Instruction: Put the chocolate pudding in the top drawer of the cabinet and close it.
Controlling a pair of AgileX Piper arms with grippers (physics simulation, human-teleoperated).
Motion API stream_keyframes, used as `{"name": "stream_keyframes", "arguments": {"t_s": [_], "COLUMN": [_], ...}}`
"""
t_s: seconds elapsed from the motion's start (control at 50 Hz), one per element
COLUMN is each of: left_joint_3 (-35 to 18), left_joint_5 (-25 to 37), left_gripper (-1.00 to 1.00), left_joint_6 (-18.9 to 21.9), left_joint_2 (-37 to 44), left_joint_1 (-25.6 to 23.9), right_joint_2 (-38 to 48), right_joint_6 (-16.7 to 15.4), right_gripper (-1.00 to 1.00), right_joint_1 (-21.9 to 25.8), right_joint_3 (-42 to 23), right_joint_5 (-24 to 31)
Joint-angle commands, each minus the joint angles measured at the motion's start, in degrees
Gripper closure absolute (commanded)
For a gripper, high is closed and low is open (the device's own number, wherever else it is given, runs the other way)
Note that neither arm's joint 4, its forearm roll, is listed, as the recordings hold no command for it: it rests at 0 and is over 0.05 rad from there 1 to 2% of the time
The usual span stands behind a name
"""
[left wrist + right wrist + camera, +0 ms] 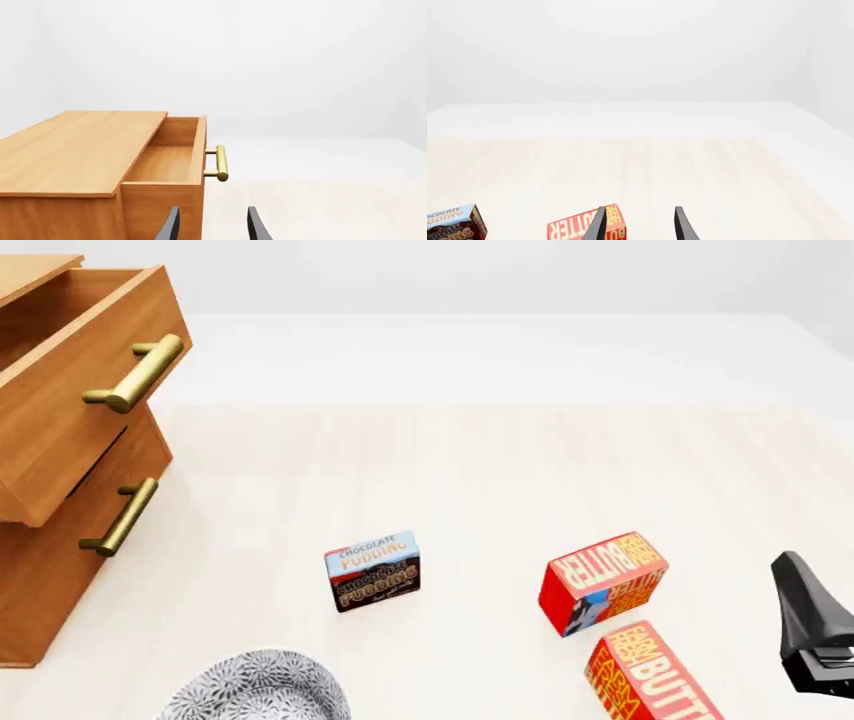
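- Near the front edge of the pale wooden table (pixel 481 470), a bit left of the middle: chocolate pudding (pixel 372 571), a small flat box, blue on top and brown below, standing alone with nothing gripping it.
- At the left edge of the table: big orange-brown cabinet (pixel 40 570), with the top drawer (pixel 83 405) pulled out and open.
- On that drawer's front: brass bar handle (pixel 138 372). Another brass handle (pixel 120 517) on the drawer below, which is shut.
- Inside the top drawer, as seen from the left wrist view: bare wood, nothing to see in the part that shows.
- Right of the pudding and well apart from it: red butter box (pixel 603 581), tilted. Second butter box (pixel 650 677) just beside it, at the front edge.
- At the front edge, left of the pudding: patterned grey-and-white plate (pixel 260 688), partly cut off.
- Left gripper (pixel 212 226): two dark fingers spread apart, holding nothing, pointing past the cabinet's corner.
- Right gripper (pixel 639 225): fingers also spread apart and empty, over the table near the front right corner, with a butter box just behind one finger.
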Motion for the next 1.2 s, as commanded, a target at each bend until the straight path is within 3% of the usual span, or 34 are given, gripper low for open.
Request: {"name": "stream_keyframes", "arguments": {"t_s": [0.02,0.1,0.14,0.3,0.34,0.42,0.48,0.68,0.8,0.94,1.0,1.08,1.2], "left_joint_3": [-5.3,-7.7,-8.9,-12.8,-13.7,-15.9,-16.8,-24.3,-26.3,-28.5,-31.3,-33.7,-37.3], "left_joint_5": [3.0,3.5,4.0,5.7,6.0,6.2,5.8,6.1,6.5,8.2,10.3,11.2,13.8], "left_gripper": [-1.0,-1.0,-1.0,-1.0,-1.0,-1.0,-1.0,-1.0,-1.0,-1.0,-1.0,-1.0,-1.0], "left_joint_6": [1.7,1.5,3.9,3.9,-0.1,3.7,1.8,5.5,6.5,5.8,1.8,5.4,5.3], "left_joint_2": [0.2,1.4,0.4,2.6,5.7,5.1,7.2,12.5,13.4,14.5,17.8,18.1,20.6], "left_joint_1": [-1.1,-1.2,-1.9,-2.7,-2.0,-1.6,-1.0,-2.6,-3.0,-2.5,-1.5,-1.8,-2.2], "right_joint_2": [0.1,0.1,0.0,0.0,0.0,0.0,0.0,0.0,0.0,0.0,0.1,0.0,0.1], "right_joint_6": [0.0,0.0,0.0,0.0,0.0,0.0,0.0,0.0,0.0,0.0,0.0,0.0,0.0], "right_gripper": [-1.0,-1.0,-1.0,-1.0,-1.0,-1.0,-1.0,-1.0,-1.0,-1.0,-1.0,-1.0,-1.0], "right_joint_1": [0.0,0.0,0.0,0.0,0.0,0.0,0.0,0.0,0.0,0.0,0.0,0.0,0.0], "right_joint_3": [0.0,0.0,0.0,0.0,0.0,0.0,0.0,0.0,0.0,0.0,0.0,0.0,0.0], "right_joint_5": [-0.1,-0.1,0.0,0.0,0.0,0.0,0.0,0.0,0.0,0.0,0.0,0.0,0.0]}}
